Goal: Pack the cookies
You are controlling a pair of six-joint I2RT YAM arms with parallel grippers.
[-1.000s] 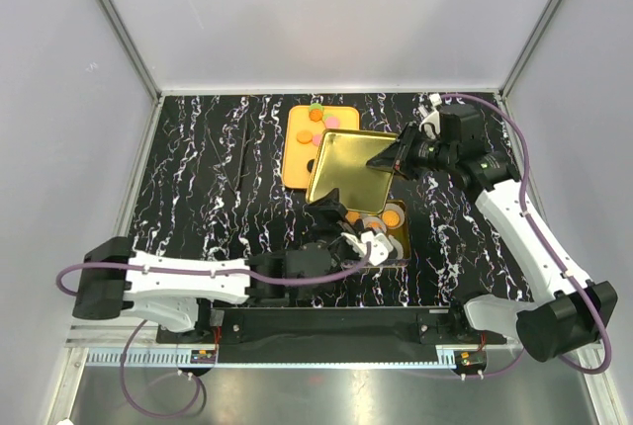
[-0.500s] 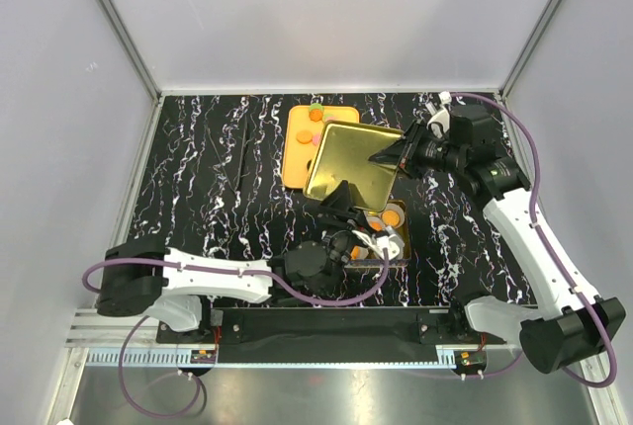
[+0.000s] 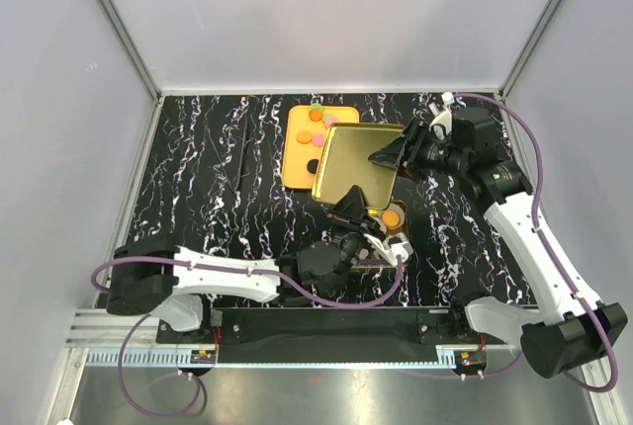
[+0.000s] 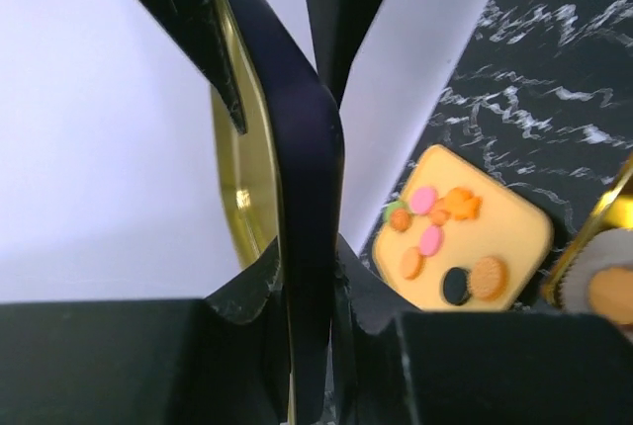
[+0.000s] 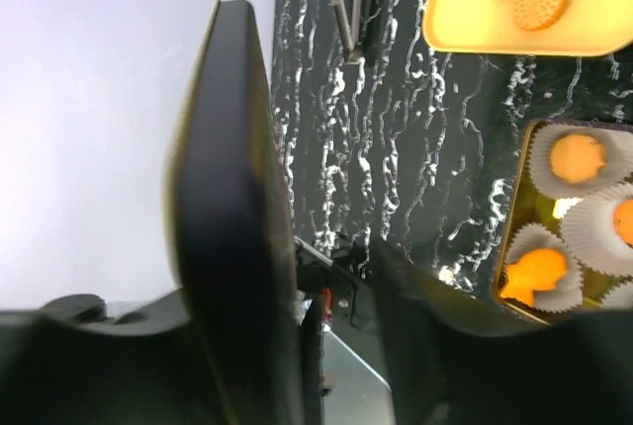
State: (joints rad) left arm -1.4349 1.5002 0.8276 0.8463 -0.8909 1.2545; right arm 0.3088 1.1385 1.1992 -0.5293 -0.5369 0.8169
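Note:
A square gold tin lid point(image 3: 358, 160) stands tilted above the table. My left gripper point(image 3: 350, 207) is shut on its near lower edge; in the left wrist view both fingers press the dark lid rim point(image 4: 309, 188). At the lid's far corner my right gripper point(image 3: 389, 156) is open, with the lid rim point(image 5: 232, 208) against one side and a gap to the other finger point(image 5: 425, 292). Loose cookies point(image 3: 305, 136) lie on the orange tray point(image 3: 294, 170); the cookies point(image 4: 429, 239) are orange, pink and black. More cookies point(image 5: 576, 159) sit in paper cups inside the gold tin point(image 3: 400, 237).
A thin dark tool point(image 3: 242, 158) lies on the black marbled table left of the tray. The tin sits under the raised lid, just in front of the tray. White enclosure walls stand on three sides, and the arm bases line the near edge.
My left gripper has closed on the lid's near edge. My right gripper has opened its hold on the far corner. The lid has swung more upright and shifted right.

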